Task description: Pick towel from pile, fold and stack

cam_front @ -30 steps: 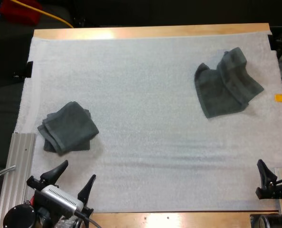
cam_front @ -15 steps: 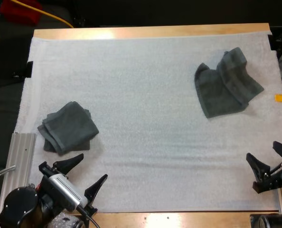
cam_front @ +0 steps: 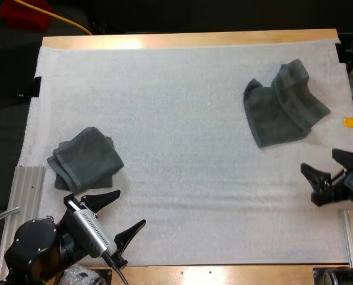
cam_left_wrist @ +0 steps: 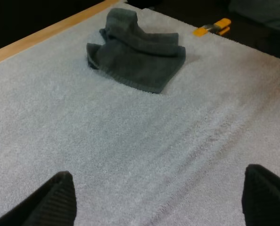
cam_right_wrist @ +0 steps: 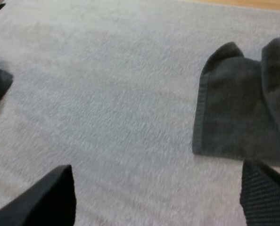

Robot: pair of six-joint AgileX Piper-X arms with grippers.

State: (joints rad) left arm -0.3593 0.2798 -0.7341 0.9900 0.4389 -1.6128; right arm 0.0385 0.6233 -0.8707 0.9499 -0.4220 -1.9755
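I see the white mat (cam_front: 182, 119) covering nearly all of the wooden table (cam_front: 188, 39), whose bare edge shows along the far side.

The crumpled towel (cam_front: 286, 104) lies on the mat toward the far right, one part bunched up and one part lying flatter toward the near side. From my left wrist camera it (cam_left_wrist: 135, 56) sits well ahead across open mat. From my right wrist camera it (cam_right_wrist: 243, 113) is close ahead, its hemmed edge flat on the mat.

The folded stack (cam_front: 84, 159) rests at the mat's left side, dark grey-green, its corners out of line.

My left gripper (cam_front: 131, 208) hangs over the near left of the mat, just beside the stack's near edge. Its fingers (cam_left_wrist: 50, 197) are spread wide and grasp nothing.

My right gripper (cam_front: 319, 160) is over the mat's right edge, nearer to me than the crumpled towel and apart from it. Its fingers (cam_right_wrist: 45, 197) are likewise released, with bare mat between them.
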